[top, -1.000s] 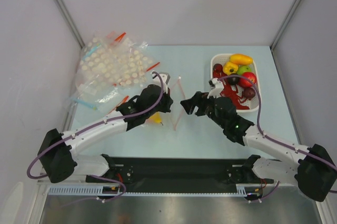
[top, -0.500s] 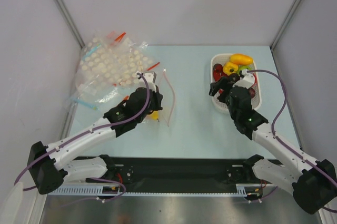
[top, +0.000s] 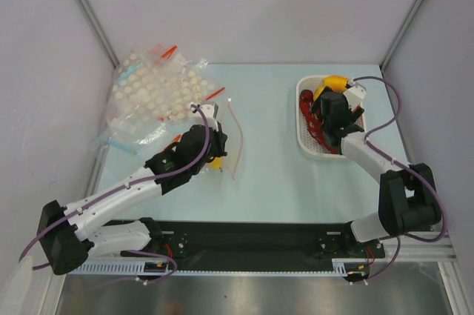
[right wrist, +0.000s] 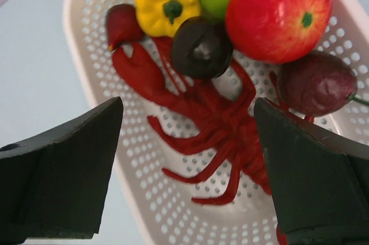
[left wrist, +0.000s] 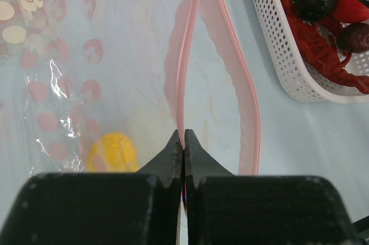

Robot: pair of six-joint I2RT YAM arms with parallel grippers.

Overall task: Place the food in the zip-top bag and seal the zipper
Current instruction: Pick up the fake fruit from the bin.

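Bag (left wrist: 138, 72): clear, centre-left of the top view; one yellow piece (left wrist: 113, 151) apparently inside.
Zipper (left wrist: 184, 72): unsealed, mouth gaping.
Left claw (left wrist: 183, 138): still pinched together on one zipper lip.
Right claw (right wrist: 187, 104): has swung from the bag mouth to the upper right; now spread wide, empty, over the lobster (right wrist: 219, 124).
Basket (right wrist: 86, 83): remaining food inside.
Meaning: next pick likely starting.
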